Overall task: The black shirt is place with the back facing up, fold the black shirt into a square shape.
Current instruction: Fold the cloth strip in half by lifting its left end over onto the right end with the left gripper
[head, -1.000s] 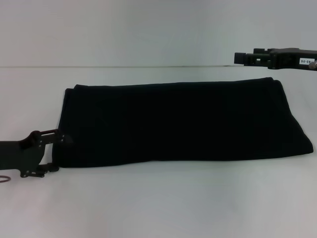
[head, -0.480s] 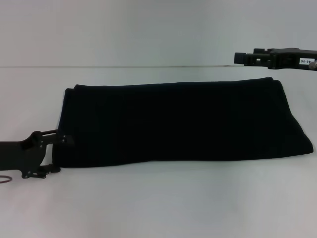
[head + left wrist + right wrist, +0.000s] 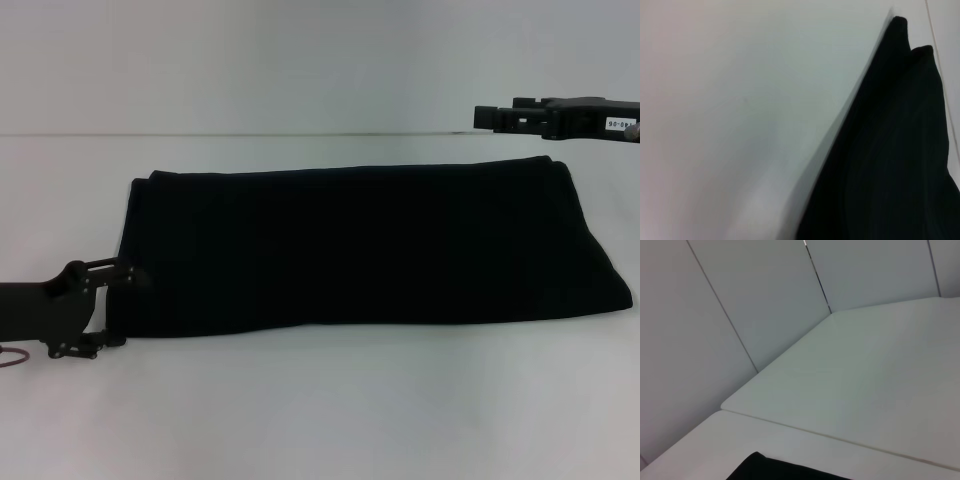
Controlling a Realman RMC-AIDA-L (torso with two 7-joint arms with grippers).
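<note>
The black shirt (image 3: 360, 245) lies folded into a long band across the white table (image 3: 330, 410), its plain side up. My left gripper (image 3: 114, 310) sits at the shirt's near-left corner, open, one finger over the fabric edge and the other just off it. The left wrist view shows the black shirt (image 3: 900, 150) running away along the table. My right gripper (image 3: 486, 117) hovers above and behind the shirt's far-right corner, apart from it. A small corner of the black shirt (image 3: 765, 471) shows in the right wrist view.
The white table (image 3: 865, 385) ends at pale wall panels (image 3: 740, 300) behind the shirt. A thin seam (image 3: 250, 134) marks the table's far edge. A reddish ring (image 3: 12, 355) hangs under the left arm.
My left gripper has slid slightly to the right and closer against the shirt's near-left corner. The right gripper has barely turned in place. The shirt lies as before.
</note>
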